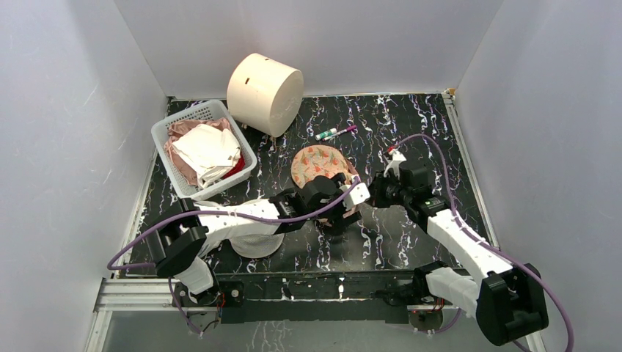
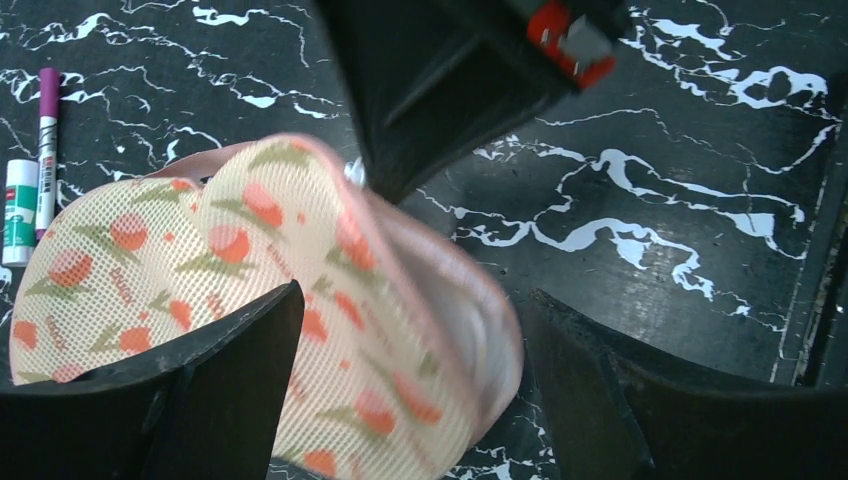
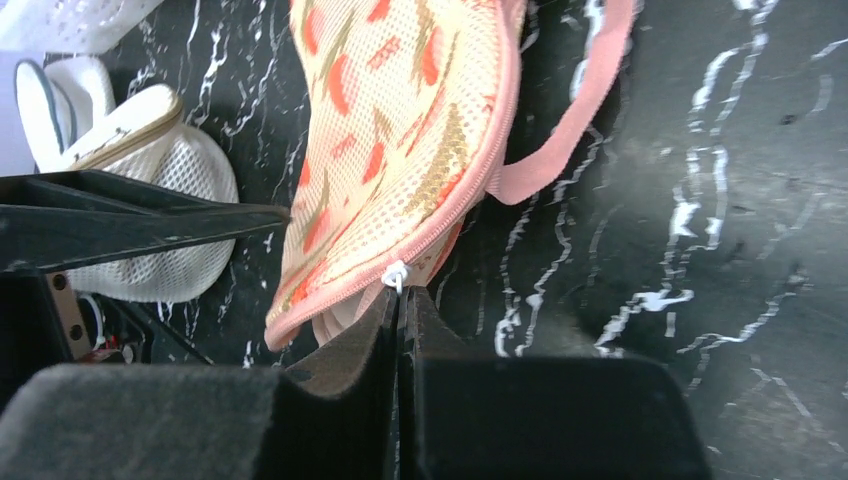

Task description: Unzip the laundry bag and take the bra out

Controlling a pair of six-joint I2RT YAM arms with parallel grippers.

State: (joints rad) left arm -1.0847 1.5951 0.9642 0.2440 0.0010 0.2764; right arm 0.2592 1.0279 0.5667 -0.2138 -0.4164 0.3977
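Right claw: the right gripper (image 3: 398,300) is clenched, its fingers pressed flat together. We judge it to be pinching the white zip pull (image 3: 397,274) that sits right at its tips.
Left claw: the left gripper (image 2: 412,300) is released. Its fingers are spread wide with the near end of the bag between them, and as far as we can tell neither finger presses on it.
Laundry bag: the laundry bag (image 3: 390,110) stretches away from the right claw's tips, and its near end seems lifted off the table (image 3: 720,250). The pink loop strap (image 3: 570,130) trails off to that claw's right.
Zip: beyond the pull the teeth are closed. We cannot tell how much stands open behind it.
Bra: the bra is not in sight (presumably inside the bag).
Handling: we expect light, floppy mesh that buckles and drags along with the pull unless pinned. The left claw would do best to clamp the trim just behind the pull, not the slack middle. The bra should be soft and light too, so a cup edge or strap is the place to take it.
Further out: a white mesh bag (image 3: 160,240) lies to the right claw's left, and a marker (image 2: 47,140) lies beyond the left claw, off to its left.
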